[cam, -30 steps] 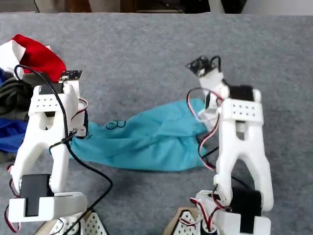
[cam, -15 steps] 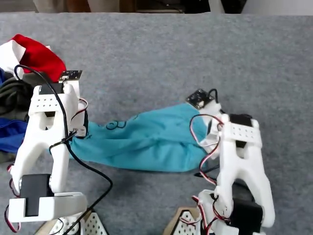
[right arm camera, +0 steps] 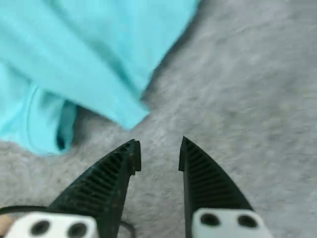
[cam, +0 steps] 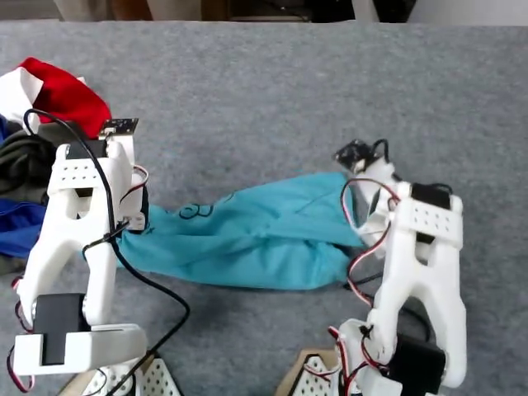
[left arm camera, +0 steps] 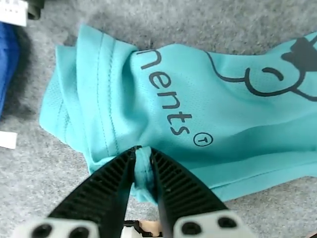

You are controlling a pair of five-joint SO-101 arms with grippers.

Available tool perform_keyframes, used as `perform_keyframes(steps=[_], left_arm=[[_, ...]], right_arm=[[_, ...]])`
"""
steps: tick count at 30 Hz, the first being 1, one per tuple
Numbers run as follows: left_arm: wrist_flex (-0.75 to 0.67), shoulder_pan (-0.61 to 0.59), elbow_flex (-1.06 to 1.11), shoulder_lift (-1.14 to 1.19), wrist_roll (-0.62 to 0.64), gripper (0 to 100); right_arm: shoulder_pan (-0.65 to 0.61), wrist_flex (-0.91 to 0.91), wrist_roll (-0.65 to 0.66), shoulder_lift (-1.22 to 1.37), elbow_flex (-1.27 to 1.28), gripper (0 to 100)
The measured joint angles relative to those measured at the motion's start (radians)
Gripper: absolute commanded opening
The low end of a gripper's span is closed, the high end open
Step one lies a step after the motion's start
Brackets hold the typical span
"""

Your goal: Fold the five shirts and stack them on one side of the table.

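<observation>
Firmly, left claw [left arm camera: 142, 151] pinches teal shirt [left arm camera: 198, 99]; right claw [right arm camera: 159, 144] gapes beside it.

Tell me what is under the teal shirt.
The teal shirt lies bunched on the grey table cover, which shows around it. Whatever is beneath the cloth is covered. The left gripper is shut on a fold at one end.
</observation>
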Motion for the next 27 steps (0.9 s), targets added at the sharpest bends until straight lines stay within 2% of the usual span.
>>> perform_keyframes(steps=[7, 16, 27], left_arm=[[0.0, 0.0, 0.0, 0.0, 0.0, 2], [0.0, 0.0, 0.0, 0.0, 0.0, 2], [0.002, 0.0, 0.003, 0.0, 0.0, 2]], right_arm=[[-0.077, 0.031, -0.072, 0.068, -0.06, 14.9], [-0.063, 0.029, -0.081, 0.221, -0.072, 15.0], [-0.063, 0.023, -0.098, 0.27, -0.078, 18.4]])
